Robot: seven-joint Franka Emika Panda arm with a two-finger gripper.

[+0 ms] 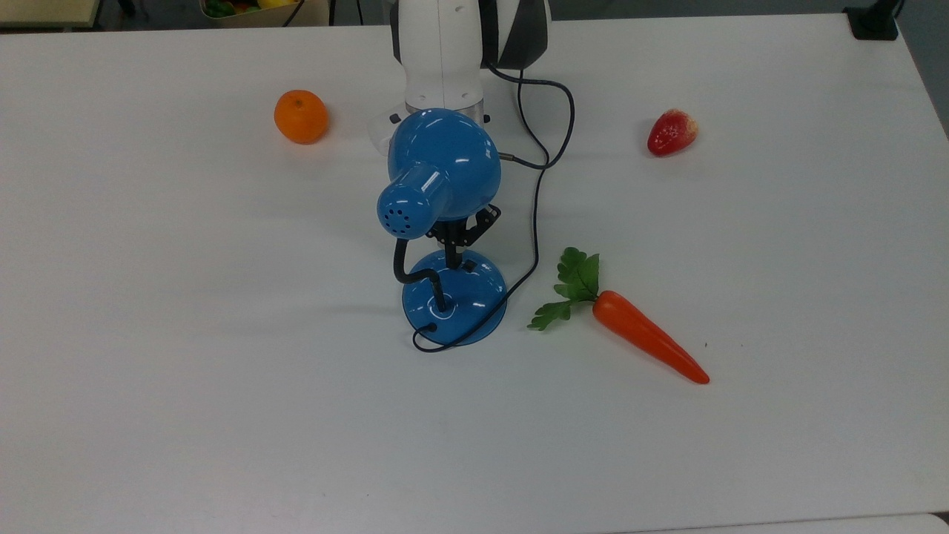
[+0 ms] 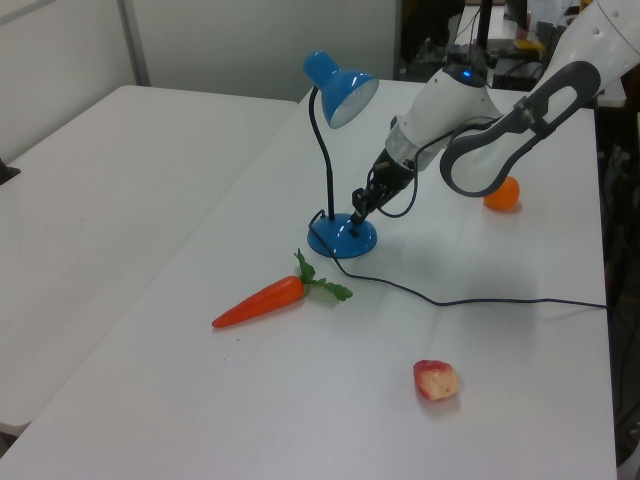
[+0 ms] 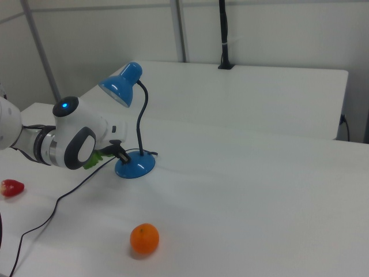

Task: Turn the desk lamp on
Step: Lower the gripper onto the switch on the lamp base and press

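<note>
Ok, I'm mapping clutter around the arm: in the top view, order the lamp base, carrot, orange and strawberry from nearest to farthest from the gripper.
From the gripper:
1. Lamp base, right under it.
2. Carrot, lower right.
3. Orange, upper left.
4. Strawberry, upper right.
</note>
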